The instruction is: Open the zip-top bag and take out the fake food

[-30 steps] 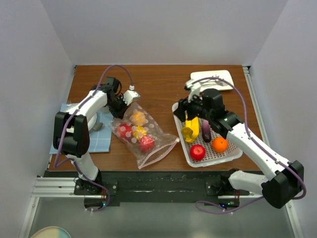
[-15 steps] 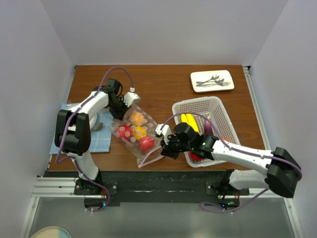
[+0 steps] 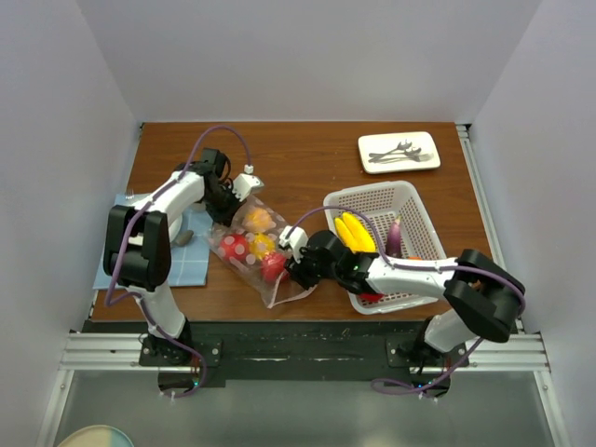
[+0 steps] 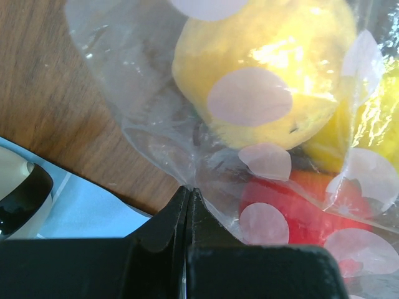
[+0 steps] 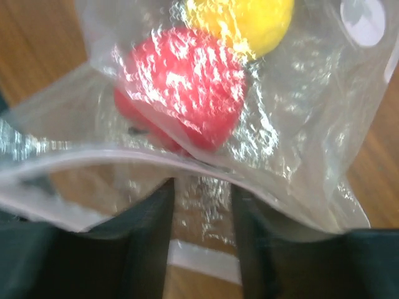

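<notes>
Dots of white are printed across the clear, crinkly plastic zip-top bag point(image 3: 250, 233), which lies flat on the brown wooden table point(image 3: 307, 158) at about 8 o'clock from its middle. Inside it are small plastic fruits: a red round piece point(image 3: 272, 266), a yellow piece point(image 3: 263, 246), an orange-yellow piece point(image 3: 258, 220) and another red one point(image 3: 235, 246). At the bag's 11 o'clock corner the left gripper point(image 3: 226, 207) has its fingers point(image 4: 162, 224) pressed tight together on a pinch of the film. At the 4 o'clock end the right gripper point(image 3: 296, 270) sits at the bag's mouth, its fingers point(image 5: 149, 218) apart, with the zip edge and loose film lying across the gap; I cannot tell whether they press on it. A white perforated plastic basket point(image 3: 410, 200) stands at 3 o'clock, holding a yellow banana point(image 3: 356, 233).
</notes>
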{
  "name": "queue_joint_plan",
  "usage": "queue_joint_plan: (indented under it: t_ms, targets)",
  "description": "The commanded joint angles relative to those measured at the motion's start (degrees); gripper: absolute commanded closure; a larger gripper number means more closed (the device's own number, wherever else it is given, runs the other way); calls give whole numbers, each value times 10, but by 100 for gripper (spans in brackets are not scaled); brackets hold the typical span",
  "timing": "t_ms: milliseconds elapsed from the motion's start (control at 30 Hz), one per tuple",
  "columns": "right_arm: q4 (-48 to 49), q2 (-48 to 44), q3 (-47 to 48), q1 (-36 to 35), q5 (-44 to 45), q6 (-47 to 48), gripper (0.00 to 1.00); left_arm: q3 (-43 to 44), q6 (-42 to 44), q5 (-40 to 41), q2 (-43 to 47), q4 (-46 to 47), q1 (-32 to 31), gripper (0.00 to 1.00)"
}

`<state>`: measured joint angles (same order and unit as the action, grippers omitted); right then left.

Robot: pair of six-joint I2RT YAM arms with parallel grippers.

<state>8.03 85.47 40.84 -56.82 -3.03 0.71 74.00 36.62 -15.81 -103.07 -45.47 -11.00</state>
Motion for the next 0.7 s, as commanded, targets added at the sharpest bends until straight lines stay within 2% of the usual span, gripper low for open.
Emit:
queue_joint_plan:
  t_ms: [0,33,67,133,333,667]
  targets:
    - [132,23,-8,-6,54,3,43,-6,-8,-24,12,2,0,100]
    - [173,29,-15,-9,60,3,19,-9,-14,-31,14,4,-3,100]
    - [196,32,-23,-14,71,3,1,-18,-16,-36,19,7,-8,100]
    - [233,47,-30,-29,113,2,1,-32,-21,-28,23,13,-30,100]
    - [270,95,-12,-37,122,-4,1,-64,-30,-29,17,15,-76,100]
    - [324,155,13,-54,134,-32,1,-67,-27,-34,2,5,-101,100]
